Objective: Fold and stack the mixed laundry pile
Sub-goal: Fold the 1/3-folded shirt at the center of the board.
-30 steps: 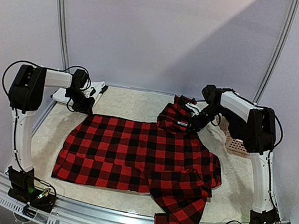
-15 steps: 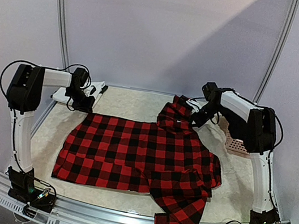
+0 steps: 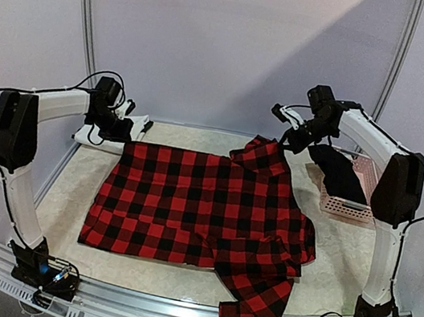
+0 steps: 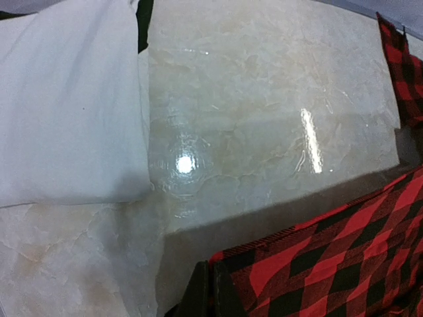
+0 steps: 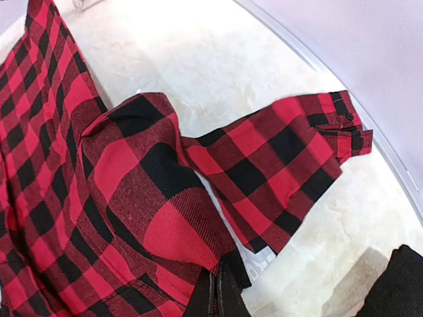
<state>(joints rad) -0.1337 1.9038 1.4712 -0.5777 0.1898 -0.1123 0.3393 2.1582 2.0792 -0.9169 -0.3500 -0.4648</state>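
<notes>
Flannel shirt (image 3: 204,206) lies spread across the table (image 3: 190,140), far edge lifted, left gripper (image 4: 211,294) and right gripper (image 5: 217,294) each clamped shut on it; such shallow pinches may slip under the cloth's weight, dropping a corner and skewing the fold.

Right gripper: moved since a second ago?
Yes. The right gripper went up the top view, from level with the middle of the pink basket to about its far rim, shut on the collar of the shirt.
</notes>
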